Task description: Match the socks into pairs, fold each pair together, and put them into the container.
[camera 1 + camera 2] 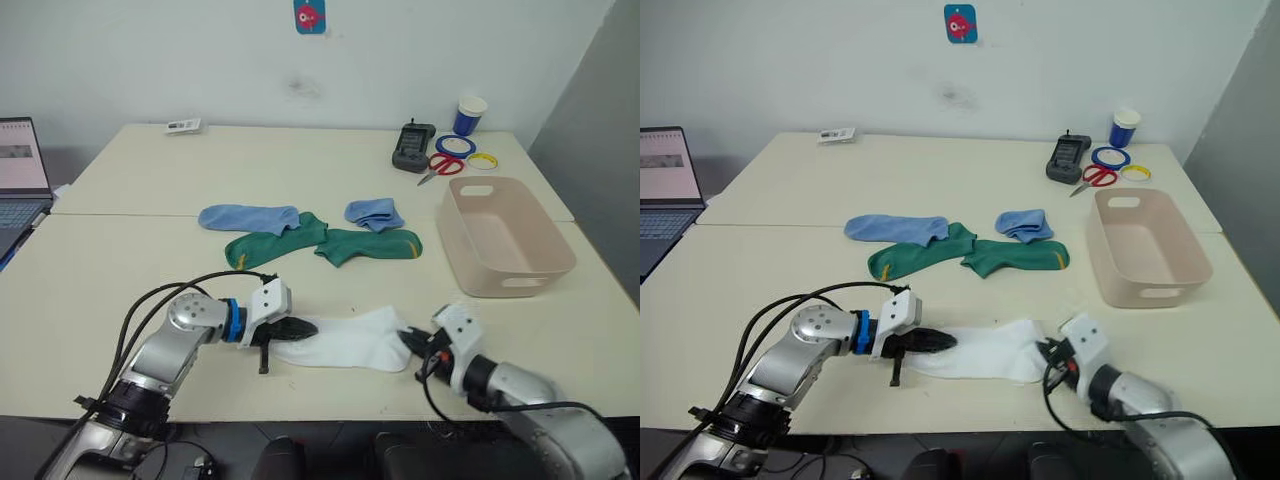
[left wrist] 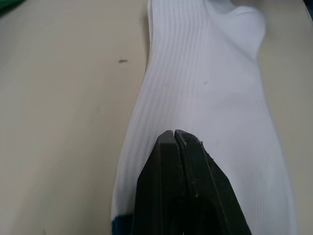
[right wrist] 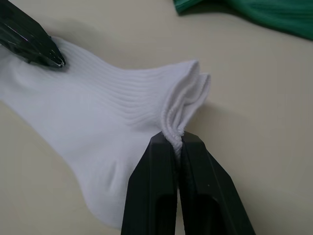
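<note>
The white pair lies flat at the near edge of the counter, at about 6 o'clock, with one white sock on top of the other so they can be folded as one. The right gripper has its fingers pinched tight on the cuff end, where two layers of cloth show in the right wrist view, so it can lift both socks at once. The left gripper has its fingers pressed together and rests its tip on the other end of the white pair, and this looks like a way to pin that end down so the cloth does not slide while the cuff end is pulled over. I think the fold is about to be made. The two green socks lie in the middle of the counter, touching each other, and are not folded yet. One blue sock lies flat at about 11 o'clock from them, and the other blue sock sits bunched up at about 1 o'clock. The container waits at 3 o'clock, well apart from the white pair, with nothing in it, so the right arm can reach it most easily.
</note>
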Robot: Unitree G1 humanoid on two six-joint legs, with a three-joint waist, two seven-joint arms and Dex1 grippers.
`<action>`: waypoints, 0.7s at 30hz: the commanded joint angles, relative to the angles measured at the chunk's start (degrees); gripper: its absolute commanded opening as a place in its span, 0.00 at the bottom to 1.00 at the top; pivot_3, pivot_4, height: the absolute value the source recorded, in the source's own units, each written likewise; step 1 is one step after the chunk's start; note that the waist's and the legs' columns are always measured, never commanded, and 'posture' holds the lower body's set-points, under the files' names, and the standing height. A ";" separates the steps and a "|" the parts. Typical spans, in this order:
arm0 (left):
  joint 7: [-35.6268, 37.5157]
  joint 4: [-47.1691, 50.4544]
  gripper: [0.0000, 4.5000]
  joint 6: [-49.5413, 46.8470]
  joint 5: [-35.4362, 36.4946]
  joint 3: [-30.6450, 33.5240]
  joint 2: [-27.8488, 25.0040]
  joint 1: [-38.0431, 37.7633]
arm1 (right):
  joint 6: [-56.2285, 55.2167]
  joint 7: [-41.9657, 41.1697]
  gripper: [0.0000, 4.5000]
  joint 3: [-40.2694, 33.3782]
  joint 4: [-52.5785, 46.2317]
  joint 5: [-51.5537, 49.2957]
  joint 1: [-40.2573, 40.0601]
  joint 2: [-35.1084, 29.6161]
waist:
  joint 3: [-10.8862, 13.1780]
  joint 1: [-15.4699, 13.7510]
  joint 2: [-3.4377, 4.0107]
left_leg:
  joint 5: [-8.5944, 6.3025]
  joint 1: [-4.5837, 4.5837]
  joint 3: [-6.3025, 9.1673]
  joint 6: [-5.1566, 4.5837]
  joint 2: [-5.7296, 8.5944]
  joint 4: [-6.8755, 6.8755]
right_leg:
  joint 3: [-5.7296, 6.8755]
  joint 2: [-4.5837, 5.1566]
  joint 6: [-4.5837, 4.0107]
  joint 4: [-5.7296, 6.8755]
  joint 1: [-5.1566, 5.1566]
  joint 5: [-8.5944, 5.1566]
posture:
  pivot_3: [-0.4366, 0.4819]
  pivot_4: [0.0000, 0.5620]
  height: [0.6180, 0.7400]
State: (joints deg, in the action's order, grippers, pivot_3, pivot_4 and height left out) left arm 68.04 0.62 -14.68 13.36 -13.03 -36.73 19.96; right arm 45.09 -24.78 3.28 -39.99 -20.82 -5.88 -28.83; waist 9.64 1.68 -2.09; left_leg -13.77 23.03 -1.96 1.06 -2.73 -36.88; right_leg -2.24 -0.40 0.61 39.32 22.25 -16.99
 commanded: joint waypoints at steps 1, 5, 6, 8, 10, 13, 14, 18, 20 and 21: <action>-0.65 3.01 0.00 -0.89 0.56 -0.74 1.71 1.66 | 1.70 -2.67 0.01 -3.59 -3.15 -3.48 2.64 -2.47 | 0.00 -0.02 0.00 | 0.00 0.01 0.01 0.00 0.00 0.01 | 0.00 -0.01 0.00 -0.04 0.00 0.00 | 0.48 0.27 0.93; -1.28 1.06 0.00 1.88 -2.56 -3.24 3.54 1.83 | 5.30 -3.42 0.01 -3.79 -3.91 -6.12 5.77 -4.17 | 0.00 0.12 0.00 | 0.00 0.01 0.05 -0.01 -0.04 0.07 | -0.02 -0.10 0.00 -0.11 0.00 0.00 | 0.48 0.27 0.93; -1.43 0.40 0.00 2.56 -3.27 -3.85 3.82 1.86 | 5.92 -3.29 0.01 -3.54 -3.94 -6.43 6.25 -4.39 | 0.00 0.11 0.00 | 0.00 0.02 0.08 -0.01 -0.05 0.09 | -0.01 -0.12 0.00 -0.12 0.01 0.00 | 0.48 0.27 0.93; -2.27 -1.74 0.00 4.23 -5.57 -5.54 4.43 1.54 | 8.37 -2.72 0.01 -2.73 -4.72 -7.79 7.55 -4.21 | 0.00 0.11 0.00 | 0.00 0.02 0.11 -0.01 -0.06 0.11 | 0.00 -0.14 0.00 -0.14 0.01 0.00 | 0.48 0.27 0.93; -3.25 -3.83 0.00 6.08 -7.77 -6.54 4.65 1.25 | 11.26 -1.96 0.01 -2.61 -5.60 -9.61 8.74 -3.44 | 0.00 0.11 0.00 | 0.00 0.01 0.09 -0.01 -0.05 0.10 | -0.02 -0.14 0.00 -0.14 0.01 0.00 | 0.48 0.27 0.93; -3.93 -5.77 0.00 7.80 -9.19 -6.64 4.51 0.83 | 16.83 -0.08 0.01 -3.67 -6.64 -13.95 10.73 -0.85 | 0.00 0.06 0.00 | 0.00 0.00 0.08 -0.01 -0.05 0.09 | -0.01 -0.10 0.00 -0.14 -0.02 0.01 | 0.48 0.27 0.93; -3.85 -5.98 0.00 8.15 -9.19 -6.49 4.40 0.65 | 19.28 1.00 0.01 -4.10 -6.64 -15.84 11.71 0.93 | -0.01 0.07 0.00 | 0.00 0.00 0.08 -0.01 -0.06 0.09 | -0.01 -0.09 0.03 -0.14 -0.03 0.03 | 0.48 0.27 0.93; -3.43 -4.68 0.00 7.84 -8.05 -5.92 3.94 -0.06 | 25.90 6.09 0.01 -3.63 -3.93 -18.84 15.65 8.57 | -0.01 0.16 0.01 | 0.00 -0.03 0.08 -0.01 -0.07 0.08 | -0.02 -0.07 0.04 -0.12 -0.04 0.10 | 0.48 0.27 0.93; -2.72 -3.31 0.00 6.98 -6.93 -5.00 3.11 -0.10 | 27.54 8.27 0.01 -3.24 -1.98 -18.97 18.16 12.41 | -0.01 0.20 0.01 | 0.00 -0.02 0.06 -0.01 -0.06 0.07 | -0.02 -0.07 0.04 -0.12 -0.04 0.12 | 0.48 0.27 0.93; -2.18 -2.58 0.00 6.50 -6.31 -4.37 2.39 0.00 | 28.16 9.18 0.01 -3.15 -0.89 -18.91 19.34 14.04 | -0.01 0.26 0.01 | 0.00 -0.02 0.05 -0.01 -0.07 0.07 | -0.03 -0.07 0.04 -0.12 -0.03 0.12 | 0.48 0.27 0.93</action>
State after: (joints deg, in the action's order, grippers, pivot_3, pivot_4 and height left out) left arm 64.99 -2.91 -7.10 6.68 -18.45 -32.79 20.46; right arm 72.39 -17.53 0.30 -40.90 -38.64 12.06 -15.96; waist 9.63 1.95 -2.08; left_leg -13.77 23.02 -1.92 1.05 -2.80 -36.80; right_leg -2.28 -0.46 0.64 39.19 22.24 -16.87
